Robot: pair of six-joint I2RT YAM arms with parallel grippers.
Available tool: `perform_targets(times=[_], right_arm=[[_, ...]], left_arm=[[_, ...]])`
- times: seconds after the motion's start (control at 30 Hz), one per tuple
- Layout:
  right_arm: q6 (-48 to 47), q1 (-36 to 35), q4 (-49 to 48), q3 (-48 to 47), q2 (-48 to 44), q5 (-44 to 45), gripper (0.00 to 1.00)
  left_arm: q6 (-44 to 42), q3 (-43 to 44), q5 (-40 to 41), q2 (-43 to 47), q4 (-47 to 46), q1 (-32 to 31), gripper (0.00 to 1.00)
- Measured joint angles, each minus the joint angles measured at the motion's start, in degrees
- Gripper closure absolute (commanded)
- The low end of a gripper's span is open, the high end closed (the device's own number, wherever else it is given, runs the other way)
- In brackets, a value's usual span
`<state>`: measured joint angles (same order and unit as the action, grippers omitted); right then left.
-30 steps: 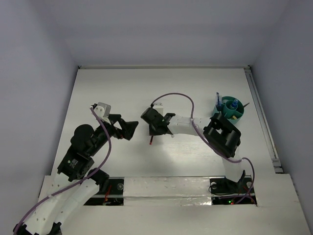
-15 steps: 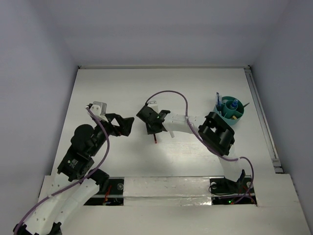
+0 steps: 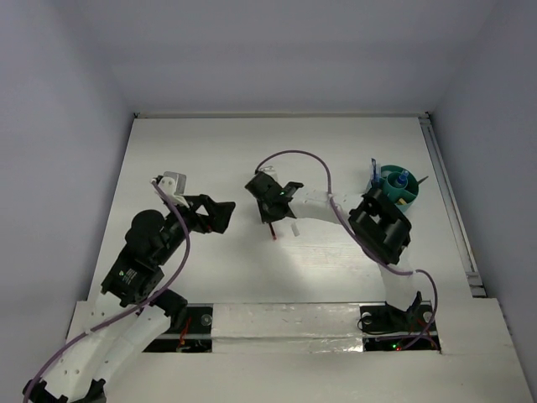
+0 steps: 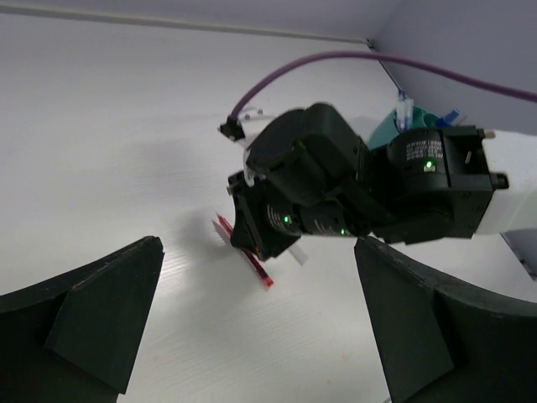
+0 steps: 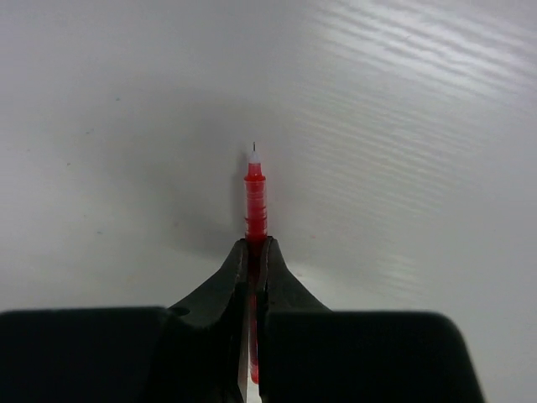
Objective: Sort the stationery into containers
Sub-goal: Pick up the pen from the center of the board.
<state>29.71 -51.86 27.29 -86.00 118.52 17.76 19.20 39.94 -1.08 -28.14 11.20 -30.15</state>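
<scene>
A thin red pen is pinched lengthwise between the fingers of my right gripper, which is shut on it, its tip pointing away over the white table. In the top view the right gripper stands mid-table with the red pen poking out below it. The left wrist view shows the same pen under that black gripper head. My left gripper waits just left of it, open and holding nothing. The round teal tub at the right holds blue pens.
The right arm's purple cable arches above the table's middle. The teal tub's edge shows behind the right arm in the left wrist view. A rail runs along the table's right edge. Grey walls enclose the table.
The right gripper has shut on the red pen and shifted slightly right. The left gripper barely moved and stayed open.
</scene>
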Motion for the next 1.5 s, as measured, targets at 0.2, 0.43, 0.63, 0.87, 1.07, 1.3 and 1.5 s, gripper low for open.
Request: perform_targets(times=[0.2, 0.43, 0.63, 0.87, 1.07, 1.3, 1.5], right_arm=[[-4.46, 3.87, -7.52, 9.42, -14.32, -2.56, 1.0], [-5.79, 3.39, -22.51, 15.52, -32.15, -8.76, 1.0], [-5.27, 3.39, -31.71, 21.09, -38.16, -14.84, 1.0], [-3.69, 3.39, -36.61, 23.19, -39.34, -21.05, 1.0], [-2.21, 3.41, -39.39, 23.98, -39.34, -24.04, 1.0], [-1.09, 3.43, -39.74, 24.24, -39.36, -23.32, 1.0], [-0.2, 3.43, -39.65, 24.9, -40.04, -21.51, 1.0]], left_arm=[[3.19, -0.09, -8.02, -6.1, -3.3, 0.02, 0.38], [7.69, -0.87, -15.58, -14.38, -11.04, 0.02, 0.43], [11.43, -0.94, -20.24, -23.04, -18.29, 0.02, 0.51], [14.25, -0.98, -21.86, -27.78, -26.36, 0.02, 0.68], [15.5, -1.03, -22.32, -29.05, -30.6, 0.02, 0.91], [15.78, -1.09, -21.92, -29.0, -30.82, 0.0, 1.0], [15.61, -1.09, -21.99, -28.85, -30.45, -0.17, 0.94]])
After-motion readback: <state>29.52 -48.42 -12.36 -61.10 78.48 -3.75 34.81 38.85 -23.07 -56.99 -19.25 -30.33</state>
